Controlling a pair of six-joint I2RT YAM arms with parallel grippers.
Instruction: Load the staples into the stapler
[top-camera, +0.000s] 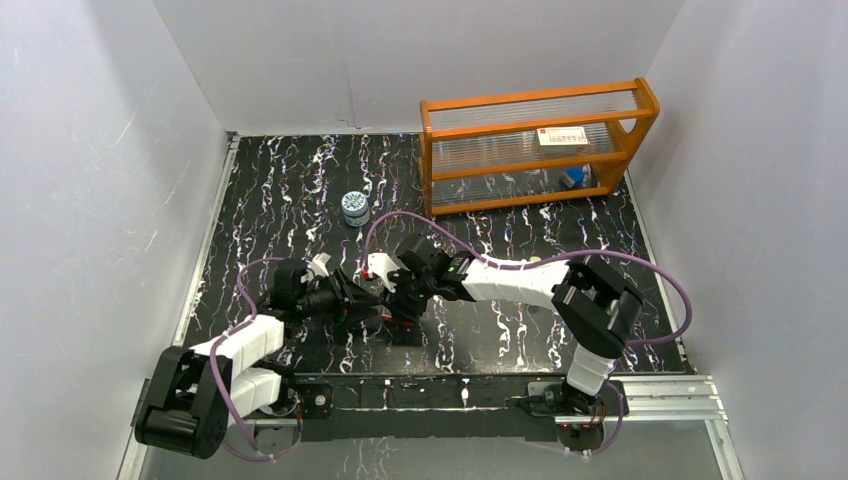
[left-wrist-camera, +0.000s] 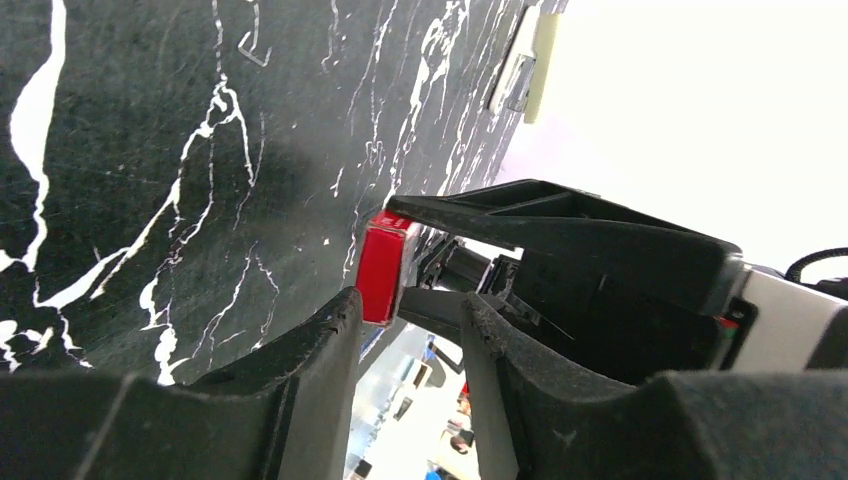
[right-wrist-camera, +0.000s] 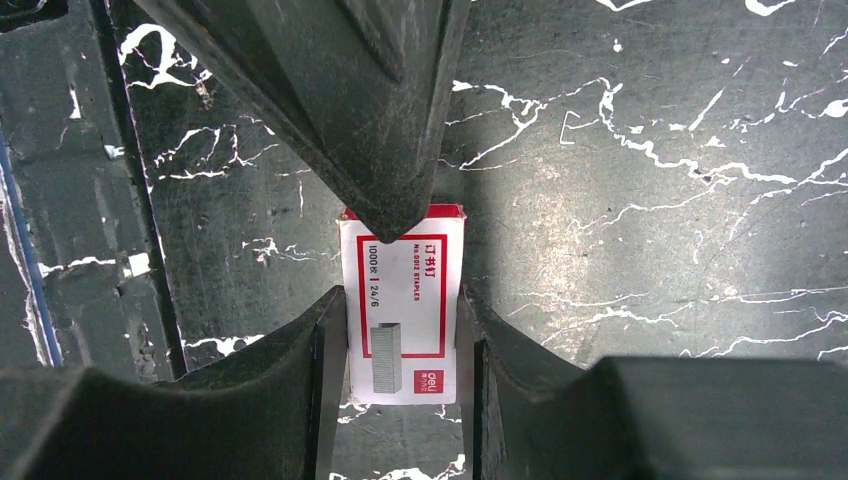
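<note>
Surface: black with white marble veins; both arms meet just left of its centre in the top view.
Staple box: small red-and-white carton, lying flat at lower centre of the right wrist view, with its printed face up.
Staples: the block itself cannot be seen; only a drawing of a grey strip block shows on the carton's face.
Stapler: cannot be made out in any view.
Right hand: holds the staple box, one finger pressed against each long side, so the carton sits squarely between the tips.
Left hand: faces the right hand from the carton's far end. The jaws are partly apart, and the carton's red end lies at the tip of one finger. I cannot tell whether it grips.
Left finger seen from the right wrist: a dark wedge comes down from the top of the frame, its point on the carton's red far edge.
Orange rack: upper right of the top view, well apart from both hands, with a second red-and-white carton on its shelf and a small blue item below.
Round tin: on the surface, just above the hands in the top view.
</note>
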